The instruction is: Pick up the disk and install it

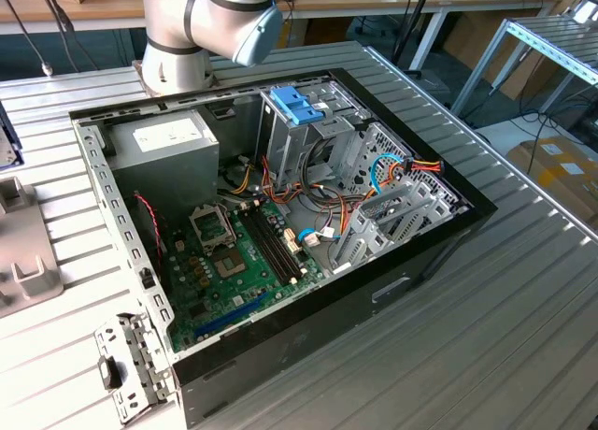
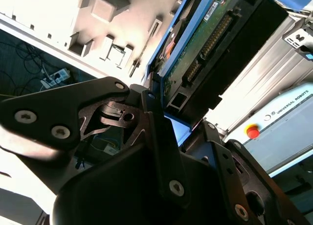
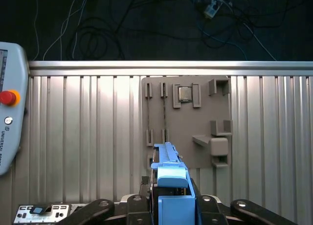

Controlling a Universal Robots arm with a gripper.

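Blue-railed disk (image 3: 169, 173) seems clamped edge-on between closed jaws of the gripper (image 3: 173, 209).

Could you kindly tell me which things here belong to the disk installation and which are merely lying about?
Part of the job:
the disk, gripped in the pincer
the open computer case
its metal drive cage

Lying about:
the grey fixture plate
the teach pendant
the cardboard box
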